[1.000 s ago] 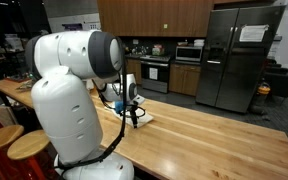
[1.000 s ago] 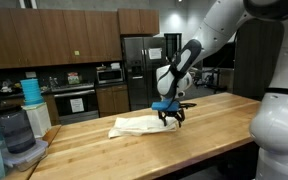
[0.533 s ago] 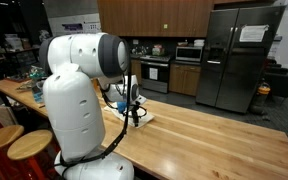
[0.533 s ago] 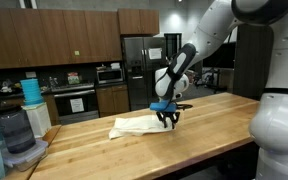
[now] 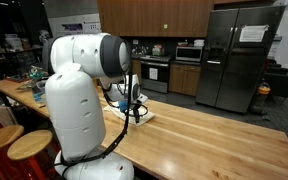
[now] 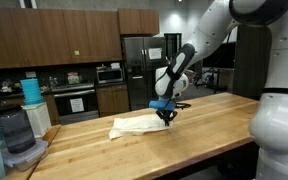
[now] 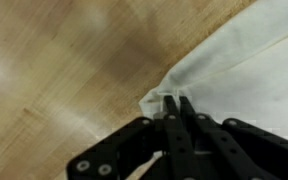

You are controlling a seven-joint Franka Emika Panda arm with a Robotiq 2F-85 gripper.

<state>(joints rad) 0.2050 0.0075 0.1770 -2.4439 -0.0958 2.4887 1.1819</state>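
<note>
Wrist view: the end effector comes in from 6 o'clock and is clenched on one corner of a white cloth. The cloth spreads away toward 2 o'clock. The wood bench fills the side at 9 o'clock. In an exterior view the cloth lies on the bench, with the end effector at its 3 o'clock end.

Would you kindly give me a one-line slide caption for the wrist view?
Gripper shut on the corner of a white cloth lying on a wooden table.
</note>
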